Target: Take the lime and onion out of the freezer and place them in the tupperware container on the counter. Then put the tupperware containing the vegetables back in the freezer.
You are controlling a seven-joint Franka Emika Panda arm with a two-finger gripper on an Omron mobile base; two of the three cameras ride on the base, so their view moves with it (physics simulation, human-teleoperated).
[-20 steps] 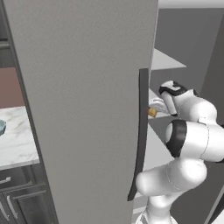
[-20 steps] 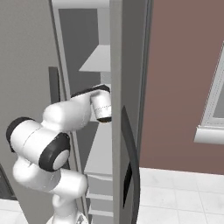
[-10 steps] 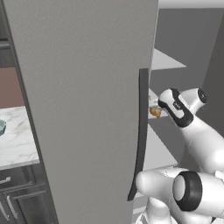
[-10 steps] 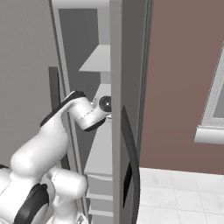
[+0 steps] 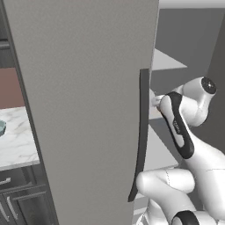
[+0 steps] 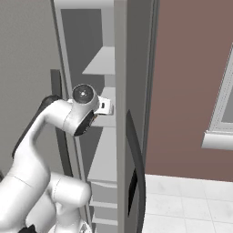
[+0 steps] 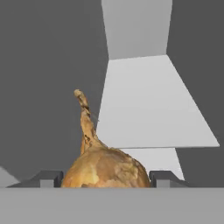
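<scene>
The gripper is reaching into the freezer, its two dark fingertips sitting wide apart on either side of the onion. The onion is lying right between them, brown-gold with a dry stalk curling upward; whether the pads are pressing on it cannot be told. Behind it, a pale shelf is running back toward the freezer's grey rear wall. From the base cameras, the white arm is bending around the open door with its long dark handle. Off to the left, the marble counter is carrying the container at its edge.
</scene>
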